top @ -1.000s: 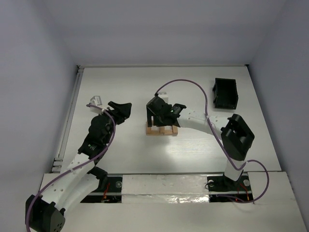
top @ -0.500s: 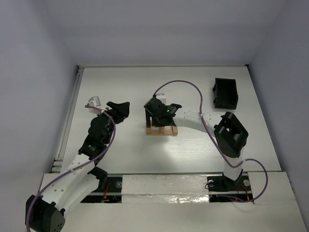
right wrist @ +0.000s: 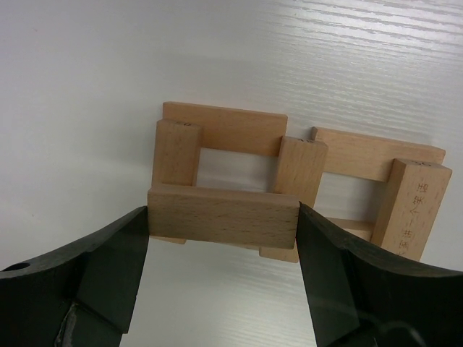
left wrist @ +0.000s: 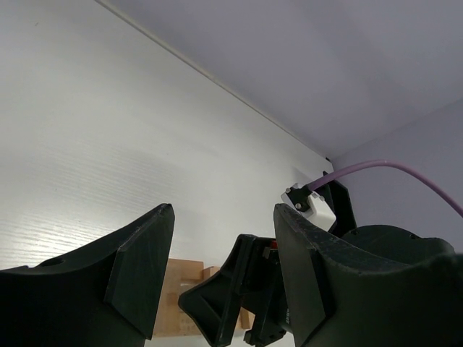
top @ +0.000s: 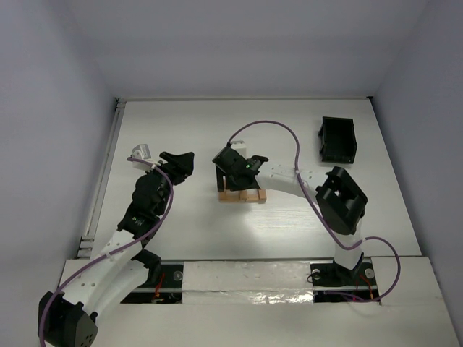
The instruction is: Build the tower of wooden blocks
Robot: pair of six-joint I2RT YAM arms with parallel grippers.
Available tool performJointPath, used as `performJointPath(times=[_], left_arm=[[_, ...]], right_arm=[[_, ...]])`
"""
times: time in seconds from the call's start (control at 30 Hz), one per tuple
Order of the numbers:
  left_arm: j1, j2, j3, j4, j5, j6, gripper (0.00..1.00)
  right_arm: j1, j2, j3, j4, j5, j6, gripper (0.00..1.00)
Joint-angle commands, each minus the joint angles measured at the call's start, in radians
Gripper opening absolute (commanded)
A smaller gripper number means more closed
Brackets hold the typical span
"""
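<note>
The right fingers (right wrist: 108, 267) are clenched on one light-tan rectangular wooden block (right wrist: 223, 215), held level over the near side of the partly built wood block tower (right wrist: 221, 131) on the white desk (top: 181, 130), evidently to bridge two crosspieces; the left fingers (left wrist: 141, 264) are released, empty, parked aside.

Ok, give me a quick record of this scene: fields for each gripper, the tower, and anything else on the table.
left gripper: open, empty, left of the tower and apart from it
right gripper: shut on a wooden block, over the tower
wooden block: level, across the near ends of two blocks below it; contact cannot be told
tower: low, crossed layers of blocks, mid-table
other: black box at the far right of the table
</note>
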Motion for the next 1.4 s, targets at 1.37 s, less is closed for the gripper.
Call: performJointPath(times=[1.37], left_arm=[[-0.004, -0.007, -0.011, 0.05, -0.018, 0.009, 0.54]], right_arm=[[0.009, 0.054, 0.074, -0.028, 0.061, 0.02, 0.72]])
